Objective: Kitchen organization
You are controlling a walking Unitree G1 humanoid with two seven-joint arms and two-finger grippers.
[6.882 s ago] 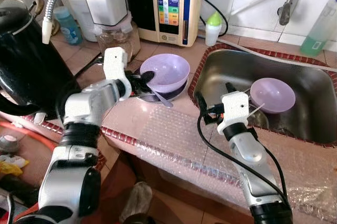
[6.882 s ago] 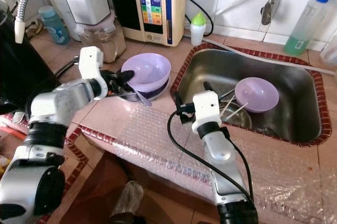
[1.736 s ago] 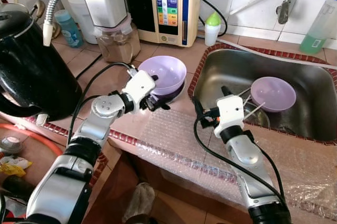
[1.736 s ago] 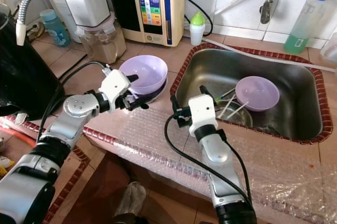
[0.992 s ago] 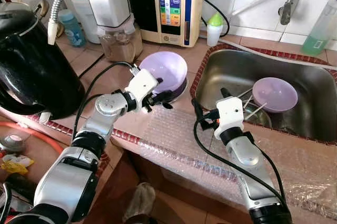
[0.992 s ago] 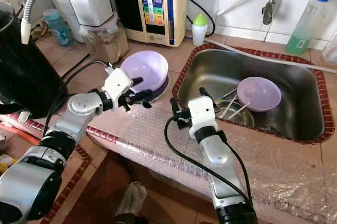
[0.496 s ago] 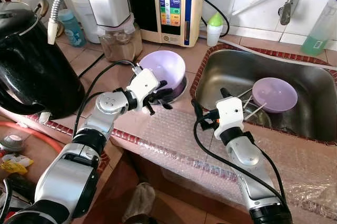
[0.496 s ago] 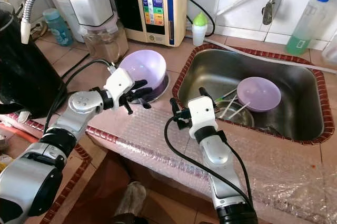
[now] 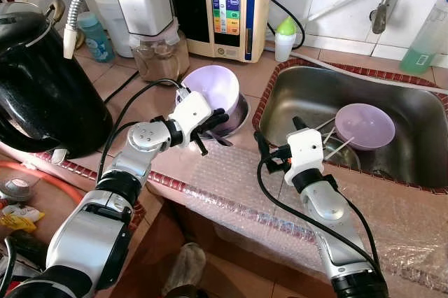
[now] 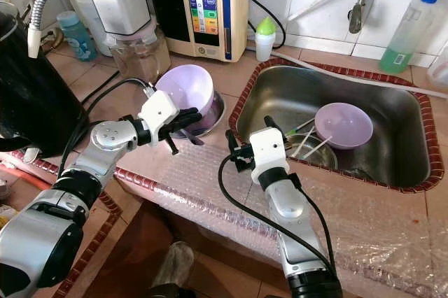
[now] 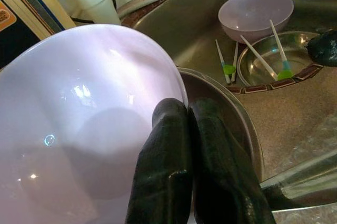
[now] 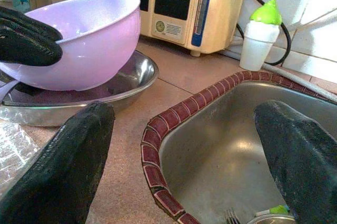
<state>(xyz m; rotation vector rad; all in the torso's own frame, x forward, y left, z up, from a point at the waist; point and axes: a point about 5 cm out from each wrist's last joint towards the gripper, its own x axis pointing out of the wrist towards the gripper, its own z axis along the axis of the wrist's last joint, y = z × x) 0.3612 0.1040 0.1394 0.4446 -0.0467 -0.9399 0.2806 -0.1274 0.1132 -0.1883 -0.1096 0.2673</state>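
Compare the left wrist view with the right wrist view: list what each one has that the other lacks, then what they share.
Left wrist view alone: the purple bowl in the sink, chopsticks lying across a steel dish, and the left gripper pinching the rim of the near purple bowl.

Right wrist view alone: the water purifier's control panel, the right gripper with fingers spread wide over the sink's tiled edge.

Both: the near purple bowl tilted in the steel basin, the green-capped bottle, the sink.
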